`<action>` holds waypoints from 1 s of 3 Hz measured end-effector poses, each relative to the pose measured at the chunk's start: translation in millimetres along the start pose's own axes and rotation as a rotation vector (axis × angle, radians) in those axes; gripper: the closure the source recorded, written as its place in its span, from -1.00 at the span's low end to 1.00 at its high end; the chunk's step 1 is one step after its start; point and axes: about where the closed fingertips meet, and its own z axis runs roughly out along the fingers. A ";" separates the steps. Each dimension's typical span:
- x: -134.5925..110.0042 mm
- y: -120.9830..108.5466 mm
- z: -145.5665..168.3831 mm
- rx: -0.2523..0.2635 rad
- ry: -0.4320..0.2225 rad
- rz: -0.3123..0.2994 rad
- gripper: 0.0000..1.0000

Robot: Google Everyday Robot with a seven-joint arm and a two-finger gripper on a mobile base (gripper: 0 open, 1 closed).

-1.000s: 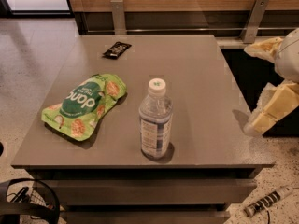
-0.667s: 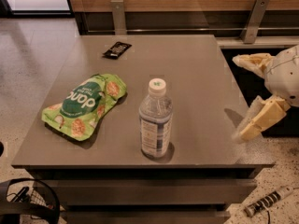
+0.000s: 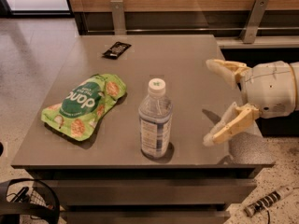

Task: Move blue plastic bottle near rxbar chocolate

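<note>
The blue plastic bottle (image 3: pixel 155 119) stands upright near the front edge of the grey table (image 3: pixel 187 69), white cap on top. The rxbar chocolate (image 3: pixel 117 49), a small black bar, lies flat at the table's far left side. My gripper (image 3: pixel 209 102) comes in from the right over the table's right edge, level with the bottle and to its right. Its two cream fingers (image 3: pixel 229 125) are spread wide apart and hold nothing. A gap of bare table lies between the gripper and the bottle.
A large green snack bag (image 3: pixel 84 105) lies flat to the left of the bottle. A wood-panelled wall with metal brackets (image 3: pixel 254 13) runs behind the table. A black wire basket (image 3: pixel 28 204) sits on the floor at the front left.
My gripper has moved left, from beyond the table's right edge to over the tabletop, closer to the bottle. The bottle, bag and bar have not moved.
</note>
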 end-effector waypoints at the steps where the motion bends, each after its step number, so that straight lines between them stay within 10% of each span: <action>1: -18.7 11.2 20.6 -0.054 -0.104 0.019 -1.00; 3: -24.2 21.7 64.1 -0.172 -0.218 0.087 -1.00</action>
